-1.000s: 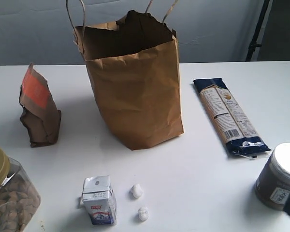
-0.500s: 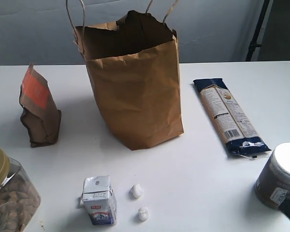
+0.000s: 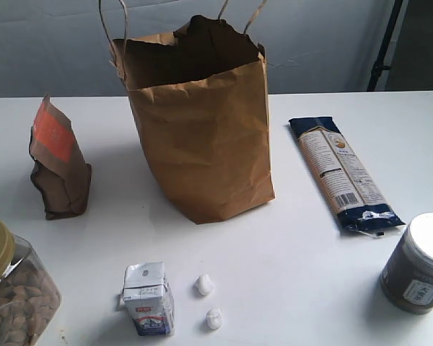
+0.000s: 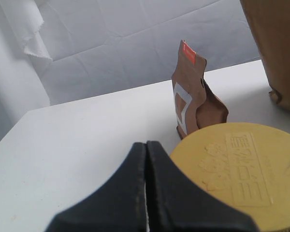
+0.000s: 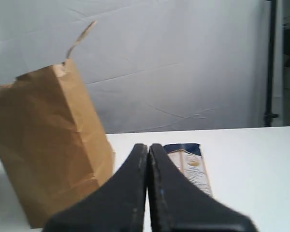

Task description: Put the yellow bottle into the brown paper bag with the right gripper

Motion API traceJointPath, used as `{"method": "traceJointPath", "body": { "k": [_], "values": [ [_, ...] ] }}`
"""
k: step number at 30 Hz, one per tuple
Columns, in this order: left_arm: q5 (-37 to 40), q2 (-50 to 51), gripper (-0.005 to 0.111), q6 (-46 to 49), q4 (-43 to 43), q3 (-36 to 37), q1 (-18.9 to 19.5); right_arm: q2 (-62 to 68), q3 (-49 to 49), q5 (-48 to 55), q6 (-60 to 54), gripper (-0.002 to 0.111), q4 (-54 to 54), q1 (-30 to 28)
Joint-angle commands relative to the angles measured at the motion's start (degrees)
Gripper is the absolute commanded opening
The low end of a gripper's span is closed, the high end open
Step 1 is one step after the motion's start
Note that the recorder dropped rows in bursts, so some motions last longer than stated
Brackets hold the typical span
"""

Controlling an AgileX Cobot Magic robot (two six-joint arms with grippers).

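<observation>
Yellow bottle: not visible in any view. It is not on the table, not in either claw, and not at the bag's mouth.
Brown paper bag [image 3: 202,137]: stands upright mid-table with its mouth open and handles up. The interior is dark, so the contents are hidden.
Right gripper [image 5: 148,150]: fingers pressed together with nothing between them. It is well above the table, looking toward the bag and the pasta packet [image 3: 343,176]. It does not show in the exterior view.
Left gripper [image 4: 146,147]: fingers also together and empty, just beside the gold lid of the nut jar [image 4: 241,174].
Other stock on table: small brown pouch [image 3: 58,169] to the left of the bag, milk carton [image 3: 148,299] and two white lumps [image 3: 203,285] in front of it, and dark jar [image 3: 418,263] at the right edge. None of these is the task's bottle.
Progress, as judged: the claw is empty and apart from the bag, and no bottle is left outside, which suggests the drop is done and the bottle lies inside the bag. The pictures cannot confirm this.
Left to do: probably nothing beyond parking the arm. If the bottle is instead off camera, the whole pick and drop is yet to do.
</observation>
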Motion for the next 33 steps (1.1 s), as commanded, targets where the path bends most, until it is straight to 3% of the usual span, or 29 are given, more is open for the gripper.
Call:
{"method": "traceJointPath", "body": {
  "k": [1, 18, 21, 26, 33],
  "values": [
    [-0.3, -0.1, 0.000, -0.4, 0.2, 0.3, 0.0, -0.1, 0.2, 2.7, 0.2, 0.000, 0.0, -6.1],
    [-0.3, -0.1, 0.000, -0.4, 0.2, 0.3, 0.0, -0.1, 0.2, 4.5, -0.2, 0.000, -6.5, -7.5],
    [-0.3, -0.1, 0.000, -0.4, 0.2, 0.3, 0.0, -0.1, 0.2, 4.7, -0.4, 0.000, -3.3, -7.5],
    [-0.3, -0.1, 0.000, -0.4, 0.2, 0.3, 0.0, -0.1, 0.2, 4.2, -14.3, 0.000, 6.0, -7.5],
    [-0.3, -0.1, 0.000, -0.4, 0.2, 0.3, 0.0, -0.1, 0.2, 4.1, -15.6, 0.000, 6.0, -7.5]
  ]
}}
